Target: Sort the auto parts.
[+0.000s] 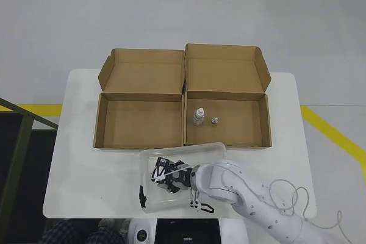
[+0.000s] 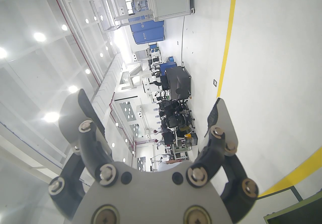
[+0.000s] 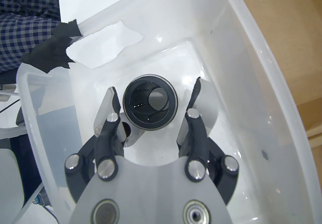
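While the right claw hung open around a black ring in the clear bin at 6 o'clock on the tabletop, the left claw gaped empty.

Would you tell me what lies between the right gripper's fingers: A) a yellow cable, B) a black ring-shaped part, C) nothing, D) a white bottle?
B: the right gripper stands open, with a black ring-shaped part between its fingers, inside the clear bin.
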Robot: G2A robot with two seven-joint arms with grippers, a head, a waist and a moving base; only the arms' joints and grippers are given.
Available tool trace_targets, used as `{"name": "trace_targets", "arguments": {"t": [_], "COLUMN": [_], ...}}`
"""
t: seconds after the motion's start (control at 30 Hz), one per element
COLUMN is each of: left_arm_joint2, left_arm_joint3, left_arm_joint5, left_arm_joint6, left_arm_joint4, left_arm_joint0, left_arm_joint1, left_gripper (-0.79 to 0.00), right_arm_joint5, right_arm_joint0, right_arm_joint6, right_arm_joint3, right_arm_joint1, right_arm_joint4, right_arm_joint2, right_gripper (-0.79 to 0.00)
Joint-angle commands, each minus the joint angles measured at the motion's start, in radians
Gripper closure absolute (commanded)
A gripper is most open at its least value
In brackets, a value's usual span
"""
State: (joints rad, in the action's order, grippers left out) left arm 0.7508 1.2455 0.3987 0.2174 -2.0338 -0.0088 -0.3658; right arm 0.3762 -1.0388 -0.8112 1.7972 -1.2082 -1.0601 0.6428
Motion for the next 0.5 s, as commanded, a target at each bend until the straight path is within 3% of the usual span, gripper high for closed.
{"name": "trace_targets", "arguments": {"t": [0.0,0.13,0.3,0.47], "left_arm_joint2": [0.000,0.000,0.000,0.000], "left_arm_joint3": [0.000,0.000,0.000,0.000], "left_arm_joint5": [0.000,0.000,0.000,0.000], "left_arm_joint6": [0.000,0.000,0.000,0.000], "left_arm_joint4": [0.000,0.000,0.000,0.000], "left_arm_joint0": [0.000,0.000,0.000,0.000], "left_arm_joint1": [0.000,0.000,0.000,0.000], "left_gripper": [-0.785,-0.785,-0.785,-0.785], "right_arm_joint5": [-0.004,-0.011,-0.015,-0.020], "right_arm_joint0": [0.006,0.014,0.019,0.015], "right_arm_joint6": [-0.002,-0.009,-0.010,0.006], "right_arm_joint3": [-0.009,-0.023,-0.028,-0.022], "right_arm_joint1": [-0.004,-0.011,-0.016,-0.015], "right_arm_joint4": [0.001,0.003,0.008,0.007], "right_arm_joint2": [-0.004,-0.012,-0.008,0.019], "right_gripper": [-0.456,-0.363,-0.006,0.000]}}
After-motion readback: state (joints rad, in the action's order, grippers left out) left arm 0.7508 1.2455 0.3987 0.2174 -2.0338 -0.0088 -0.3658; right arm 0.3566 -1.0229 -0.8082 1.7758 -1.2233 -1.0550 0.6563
